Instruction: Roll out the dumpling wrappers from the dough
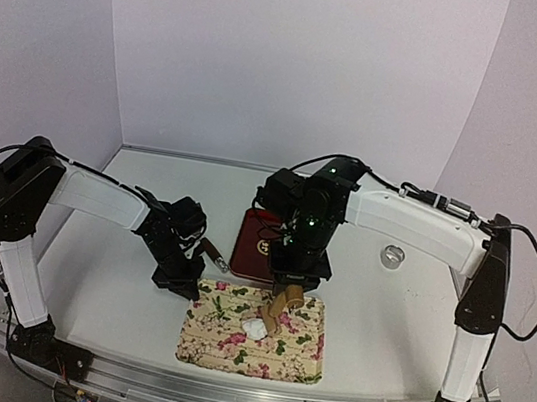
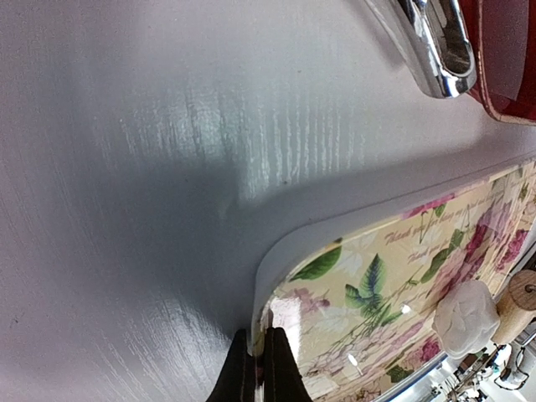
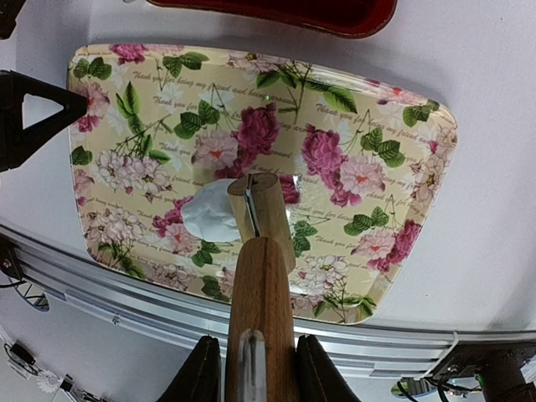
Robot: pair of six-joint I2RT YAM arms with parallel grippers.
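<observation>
Roller (image 3: 261, 276) nr dough (image 3: 209, 213), floral tray (image 3: 419, 126)

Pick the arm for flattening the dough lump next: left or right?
Right. The right gripper holds the wooden rolling pin, its end at the dough on the floral tray. The left gripper is shut on the tray's corner rim.

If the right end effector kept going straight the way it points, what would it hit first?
The right end effector holds a roller whose tip sits by the dough; that dough would probably come first, then the tray, though depth is unclear.
</observation>
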